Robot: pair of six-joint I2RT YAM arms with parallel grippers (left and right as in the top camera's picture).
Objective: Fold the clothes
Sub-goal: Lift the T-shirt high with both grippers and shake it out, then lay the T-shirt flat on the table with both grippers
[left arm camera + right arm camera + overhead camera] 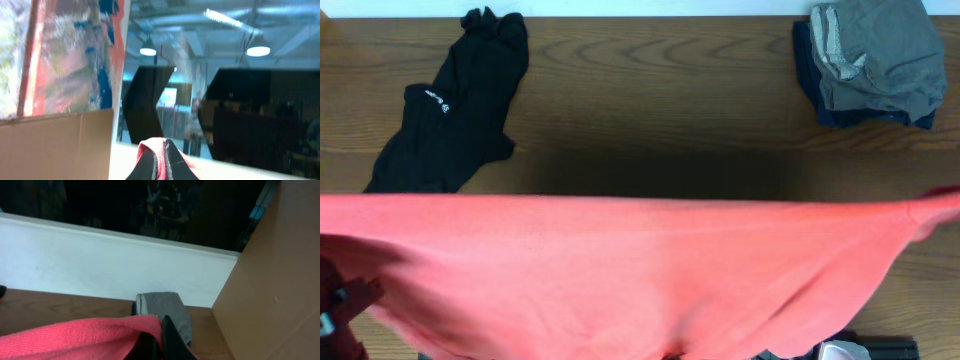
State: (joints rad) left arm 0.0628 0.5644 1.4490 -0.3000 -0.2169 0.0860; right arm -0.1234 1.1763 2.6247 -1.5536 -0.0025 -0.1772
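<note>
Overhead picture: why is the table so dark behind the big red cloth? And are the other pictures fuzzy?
Overhead: the lifted red cloth throws a shadow on the table beyond its top edge. Left wrist: blurry, with two glaring ceiling lamps. Right wrist: sharper, but dim and dark at the top.

Jaws black, tapered, matte; edges straight.

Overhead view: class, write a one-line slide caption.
A coral-red garment hangs stretched over a wooden table, crumpled black garment back-left, folded grey-and-navy stack back-right.
</note>
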